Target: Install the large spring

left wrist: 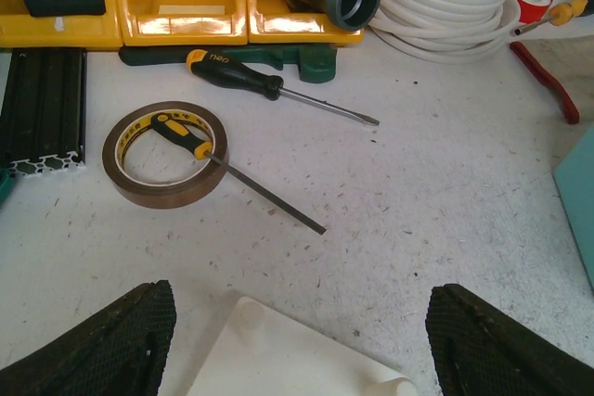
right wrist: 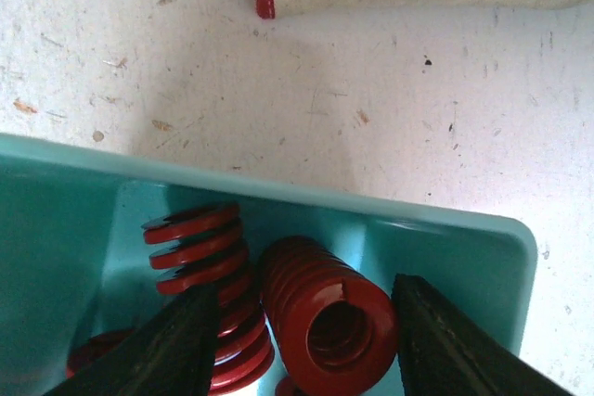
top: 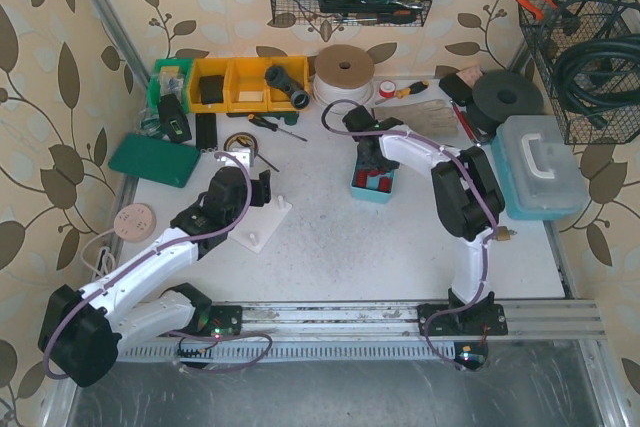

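A: What of the left hand point(left wrist: 302, 331)?
B: Fingers wide apart, empty, over the white plate point(top: 265, 222) on the bench point(left wrist: 445, 192).
A: And the large spring point(right wrist: 329, 317)?
B: In the teal bin point(right wrist: 278, 206), end-on under the right hand point(right wrist: 304, 322), whose fingers stand parted on either side, not clamped. That arm is nearer.

Right hand point(top: 366, 155) at teal bin point(top: 357, 194), red springs point(top: 377, 183) inside
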Controlling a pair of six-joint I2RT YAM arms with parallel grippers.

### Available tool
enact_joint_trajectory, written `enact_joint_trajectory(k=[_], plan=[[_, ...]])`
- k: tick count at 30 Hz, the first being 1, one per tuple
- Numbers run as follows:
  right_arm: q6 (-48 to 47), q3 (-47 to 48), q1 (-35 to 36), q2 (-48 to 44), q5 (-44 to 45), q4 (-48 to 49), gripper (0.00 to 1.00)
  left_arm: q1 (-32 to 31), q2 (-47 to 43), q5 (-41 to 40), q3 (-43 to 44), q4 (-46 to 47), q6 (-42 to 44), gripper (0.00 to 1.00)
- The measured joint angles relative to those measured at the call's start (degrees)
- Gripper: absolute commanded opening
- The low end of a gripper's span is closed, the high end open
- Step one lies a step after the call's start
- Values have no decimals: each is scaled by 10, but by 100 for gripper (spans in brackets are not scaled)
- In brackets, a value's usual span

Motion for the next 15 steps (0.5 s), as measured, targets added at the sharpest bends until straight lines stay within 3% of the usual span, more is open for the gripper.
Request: enact_joint_trajectory(k=[7,15], plan=[[28,1,0,2,12,1,43,0,-6,0,-1,0,0,77],[46,1,0,2,13,2,43,0,-9,0,-7,0,0,77]])
